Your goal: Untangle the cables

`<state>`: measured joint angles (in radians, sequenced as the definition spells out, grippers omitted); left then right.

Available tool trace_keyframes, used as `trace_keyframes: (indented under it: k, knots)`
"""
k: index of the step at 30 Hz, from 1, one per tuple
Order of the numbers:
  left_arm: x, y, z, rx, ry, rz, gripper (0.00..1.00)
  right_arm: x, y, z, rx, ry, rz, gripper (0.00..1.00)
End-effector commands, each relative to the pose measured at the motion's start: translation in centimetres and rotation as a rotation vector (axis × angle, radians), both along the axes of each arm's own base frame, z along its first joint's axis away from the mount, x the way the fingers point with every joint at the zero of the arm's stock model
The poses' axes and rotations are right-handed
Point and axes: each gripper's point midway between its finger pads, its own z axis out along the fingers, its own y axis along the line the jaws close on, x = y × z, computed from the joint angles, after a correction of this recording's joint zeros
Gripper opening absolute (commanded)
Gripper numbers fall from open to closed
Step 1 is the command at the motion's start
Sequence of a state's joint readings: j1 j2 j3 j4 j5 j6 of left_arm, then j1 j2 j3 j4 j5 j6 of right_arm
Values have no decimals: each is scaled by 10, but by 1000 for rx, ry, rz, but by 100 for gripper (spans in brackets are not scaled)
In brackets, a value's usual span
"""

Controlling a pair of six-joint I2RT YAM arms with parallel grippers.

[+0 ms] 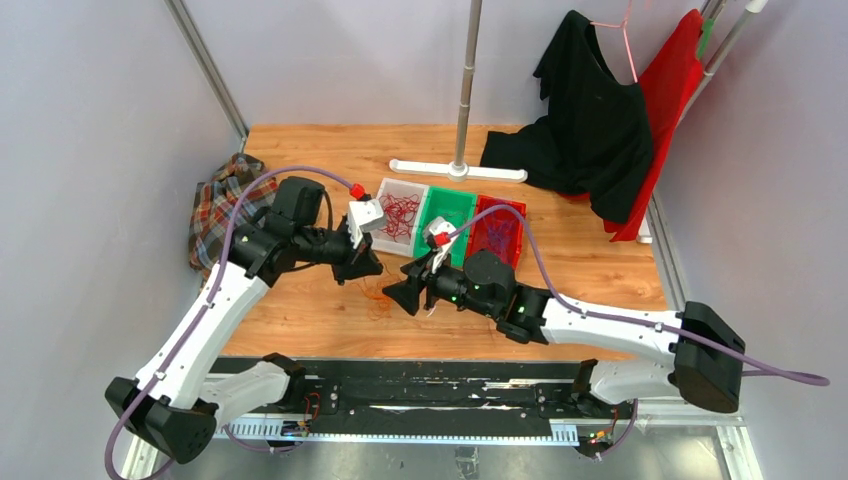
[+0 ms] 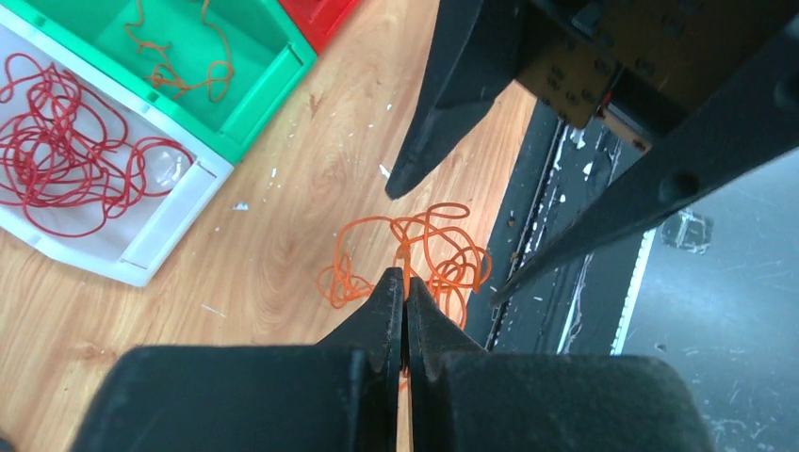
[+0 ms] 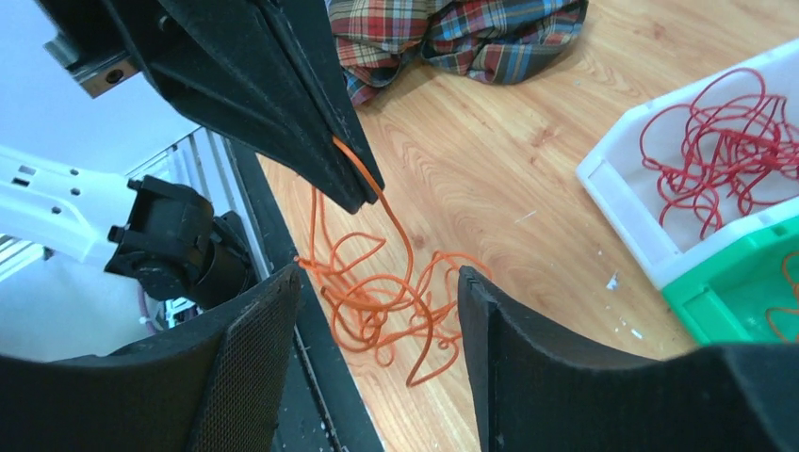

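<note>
The tangle hangs above the wooden tabletop near its front edge. My left pincer [image 2: 405, 279] is clamped on one strand of the orange cables [image 3: 377, 306], held up so loops hang free; my right pincer [image 3: 377, 275] stands apart around the clump, likely to pull another strand loose.

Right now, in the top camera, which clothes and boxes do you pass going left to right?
Plaid shirt, white bin, green bin, red bin, black shirt, red garment.

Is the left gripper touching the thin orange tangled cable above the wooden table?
Touching. Right wrist view: the left gripper, jaws shut, pinches a strand of the thin orange tangled cable.
</note>
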<state>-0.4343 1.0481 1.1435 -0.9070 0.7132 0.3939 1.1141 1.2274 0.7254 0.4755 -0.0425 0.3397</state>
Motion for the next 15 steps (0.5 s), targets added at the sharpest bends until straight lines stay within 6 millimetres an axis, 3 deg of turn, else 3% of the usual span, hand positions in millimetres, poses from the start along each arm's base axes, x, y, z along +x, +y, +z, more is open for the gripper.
trace_keyframes:
  k: [1, 9, 15]
  knots:
    - [3, -2, 32, -65, -43, 54, 1, 14, 16, 29, 13, -130, -74, 63]
    - [-23, -4, 50, -122, -20, -7, 1, 40, 21, 15, -67, -188, -216, 62]
    - [-33, -4, 74, -154, -19, -28, 0, 49, 17, -29, -108, -179, -271, 56]
